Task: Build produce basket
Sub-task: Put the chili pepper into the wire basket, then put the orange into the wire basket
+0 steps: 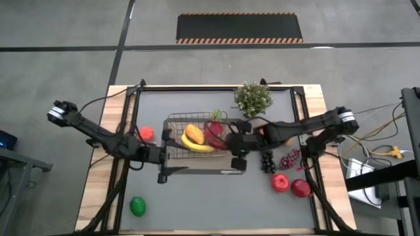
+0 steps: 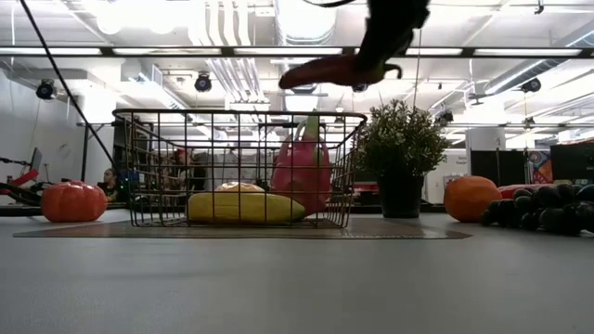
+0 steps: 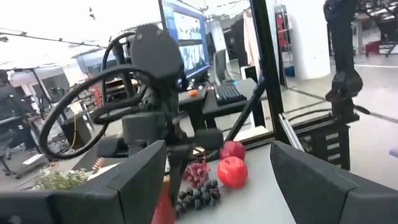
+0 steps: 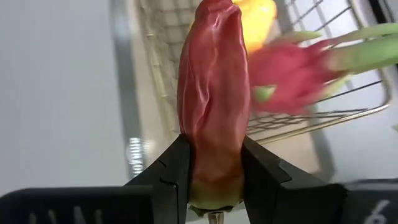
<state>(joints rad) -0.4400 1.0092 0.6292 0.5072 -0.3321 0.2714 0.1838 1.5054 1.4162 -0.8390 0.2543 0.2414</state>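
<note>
- Your right claw (image 4: pixel 214 171) is clamped on a long red pepper (image 4: pixel 213 93), glossy and ridged, with a pale green stem end sitting between the fingers.
- Its long axis runs straight out from the claw, the blunt tip pointing away toward the wire basket (image 4: pixel 155 68); in the low view the pepper (image 2: pixel 325 70) lies nearly level, above the basket's rim (image 2: pixel 237 113).
- Beyond that tip, inside the basket, you have a pink dragon fruit (image 4: pixel 292 71) and a yellow banana (image 4: pixel 255 18).
- Only the low view shows the pepper clear of the basket (image 2: pixel 237 167); the high view places the right claw (image 1: pixel 237 145) at the basket's right edge (image 1: pixel 197 141).
- Your left claw (image 3: pixel 211 180) hangs open, its fingers wide apart, grapes (image 3: pixel 198 194) and two red apples (image 3: pixel 232 171) ahead of it.
</note>
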